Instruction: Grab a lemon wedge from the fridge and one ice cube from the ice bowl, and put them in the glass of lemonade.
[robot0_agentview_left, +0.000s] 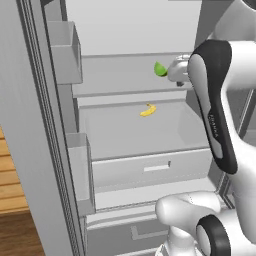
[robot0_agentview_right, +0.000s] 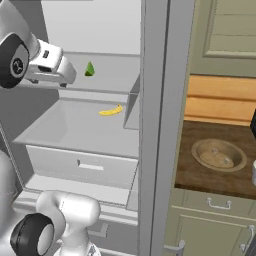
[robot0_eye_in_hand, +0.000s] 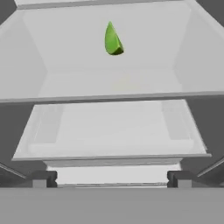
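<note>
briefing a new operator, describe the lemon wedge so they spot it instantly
Look inside the open fridge, on the upper pale shelf. The lemon wedge sits there, small, bright green and pointed. The yellow banana lies one level lower, long and curved.

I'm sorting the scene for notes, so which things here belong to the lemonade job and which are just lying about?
Belong to the job:
- fridge, open
- green wedge on its upper shelf, likely the lemon wedge
- ice bowl on the counter
- pincer, open, facing the wedge

Just lying about:
- banana on the lower shelf
- cabinet drawers under the counter
</note>
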